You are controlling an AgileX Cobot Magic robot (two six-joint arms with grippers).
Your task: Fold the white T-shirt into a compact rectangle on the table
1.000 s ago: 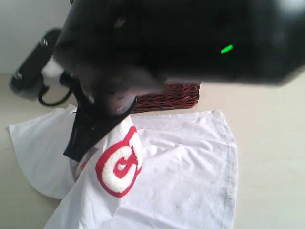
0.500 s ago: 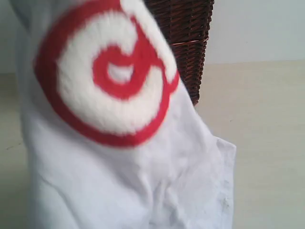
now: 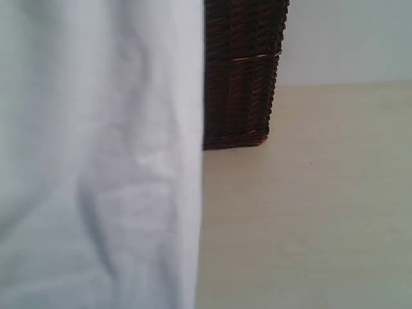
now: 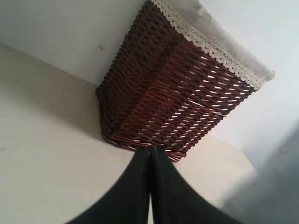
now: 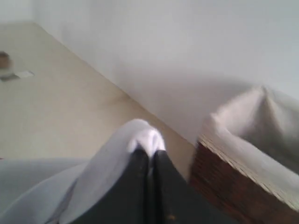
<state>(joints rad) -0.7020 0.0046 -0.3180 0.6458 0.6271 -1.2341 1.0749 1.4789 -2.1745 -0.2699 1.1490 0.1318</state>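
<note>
White cotton T-shirt (image 3: pixel 96 161) hangs raised above the pale cream bench (image 3: pixel 309 225). One sheet of it is so close to the exterior camera that it covers the left half of that view, and whether any part rests on the bench cannot be told. The right fingers (image 5: pixel 148 158) are clenched on a small bunched tuft of the cloth. The left fingers (image 4: pixel 150 156) are pressed together with no cloth visible between them, pointing toward the dark brown wicker basket with a white lace rim (image 4: pixel 173 93).

The likely trouble is that so small a pinch could slip under the shirt's weight and drop it in a heap. Carried from one point alone, it would probably land twisted rather than flat. A swing toward the basket could snag cloth on the wicker. The hanging sheet also partly blinds the outside camera.
</note>
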